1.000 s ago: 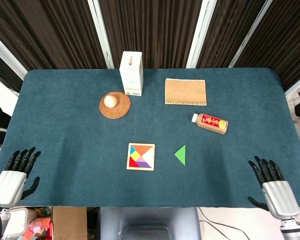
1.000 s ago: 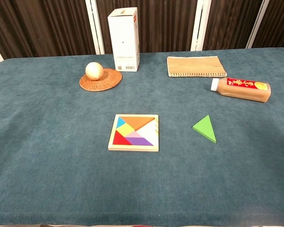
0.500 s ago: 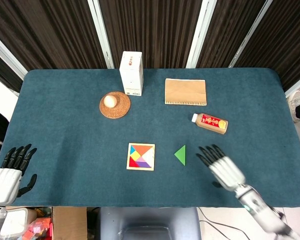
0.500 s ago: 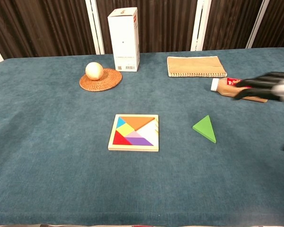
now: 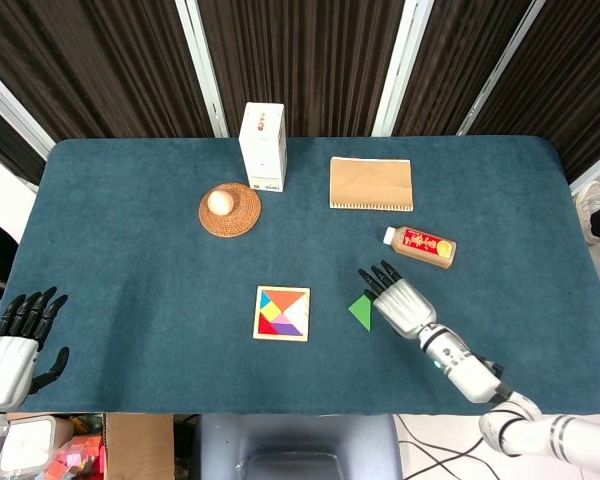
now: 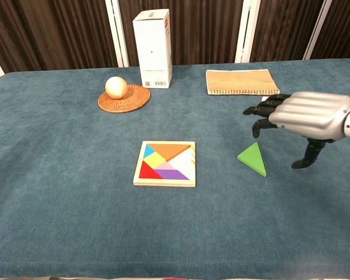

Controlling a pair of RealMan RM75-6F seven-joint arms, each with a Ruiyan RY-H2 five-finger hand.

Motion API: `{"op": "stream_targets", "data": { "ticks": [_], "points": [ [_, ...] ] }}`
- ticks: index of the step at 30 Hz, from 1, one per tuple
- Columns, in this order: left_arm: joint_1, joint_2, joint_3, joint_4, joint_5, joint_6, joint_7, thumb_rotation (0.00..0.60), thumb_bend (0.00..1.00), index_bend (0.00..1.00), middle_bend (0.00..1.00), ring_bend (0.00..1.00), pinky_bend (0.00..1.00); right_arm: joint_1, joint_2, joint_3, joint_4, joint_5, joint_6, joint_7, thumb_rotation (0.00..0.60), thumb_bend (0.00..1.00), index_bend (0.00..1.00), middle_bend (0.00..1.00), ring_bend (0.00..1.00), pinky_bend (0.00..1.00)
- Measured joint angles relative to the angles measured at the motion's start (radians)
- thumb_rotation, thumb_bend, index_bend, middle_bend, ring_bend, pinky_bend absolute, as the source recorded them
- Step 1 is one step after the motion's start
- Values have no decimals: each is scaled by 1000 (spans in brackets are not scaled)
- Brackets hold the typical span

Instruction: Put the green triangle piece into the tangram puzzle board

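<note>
Green triangle (image 6: 252, 158) flat on worktop (image 6: 58, 175), right of puzzle board (image 6: 165, 164), not picked up yet. Right hand (image 6: 303, 116) hovers just above it, fingers spread, holding nothing. Grasp & placement left.

A green triangle piece (image 6: 252, 158) is lying on a teal table (image 6: 58, 192). The tangram puzzle board (image 6: 165, 164) is showing orange, yellow, red, blue, purple and white pieces.

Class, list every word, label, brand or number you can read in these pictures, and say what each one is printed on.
None can be quoted.
White carton: red mark on top, small print low on the front, both too small to read.
Bottle: red label with yellow marks, blurred.
Notebook: no text visible.
</note>
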Motion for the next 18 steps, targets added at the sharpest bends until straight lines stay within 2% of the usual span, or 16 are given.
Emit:
{"op": "stream_targets", "data": {
  "ticks": [9,18],
  "points": [
    [0,3,-3,-3,-5,0,-1,600,456,0,0,0,48,49,-72,-22,68,68,-13,-42,600,329,410,0,0,0],
    [2,9,-6,-5,-7,5,-13,600,458,0,0,0,48,81,-104,-36,89,95,8,-48,600,330,428,0,0,0]
  ]
}}
